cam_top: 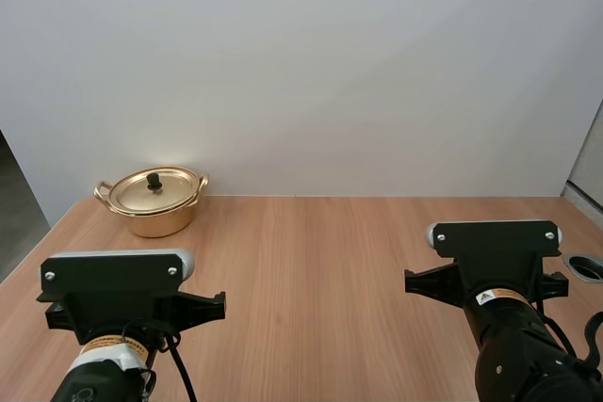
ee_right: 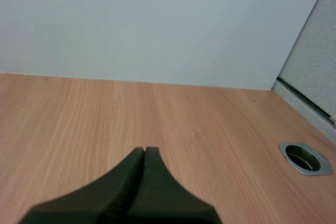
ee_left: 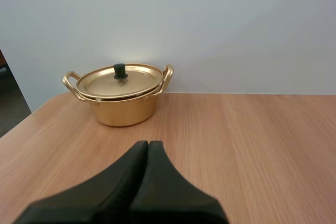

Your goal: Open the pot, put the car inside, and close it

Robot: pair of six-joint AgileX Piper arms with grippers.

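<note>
Pot: round, shallow, shiny gold-coloured metal with two looped side handles. It stands at the far left corner of the bench, close to the white wall.
Lid: same gold metal, slightly domed, seated on the pot's rim, with a small black knob at its centre.
Bench: light wood with a straight grain, smooth and matte.
Surroundings: a round, metal-rimmed cable hole is set in the bench near its right edge, beside a grey speckled panel. Bare wood lies between the left hand and the pot.
Left hand: two black fingers pressed together into one dark wedge, gripping nothing. It sits low over the bench, pointing toward the pot and well apart from it.
Right hand: fingers likewise flat against each other, holding nothing, above bare wood on the right side of the bench.
</note>
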